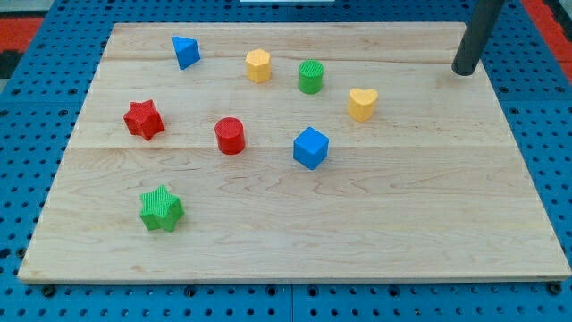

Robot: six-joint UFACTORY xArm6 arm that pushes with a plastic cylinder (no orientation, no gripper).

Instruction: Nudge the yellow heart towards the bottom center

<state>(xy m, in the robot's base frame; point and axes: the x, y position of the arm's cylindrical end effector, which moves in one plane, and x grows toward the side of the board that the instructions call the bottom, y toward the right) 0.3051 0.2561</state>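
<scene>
The yellow heart (362,103) lies on the wooden board (295,233), right of centre in the upper half. My tip (464,72) rests near the board's top right corner, well to the right of the heart and a little above it, touching no block. The blue cube (310,148) sits just below and left of the heart. The green cylinder (310,77) sits up and left of the heart.
A yellow hexagon (258,65) and a blue triangle (185,52) lie along the top. A red star (143,119) and a red cylinder (230,136) lie at mid left. A green star (161,208) lies at lower left. Blue pegboard surrounds the board.
</scene>
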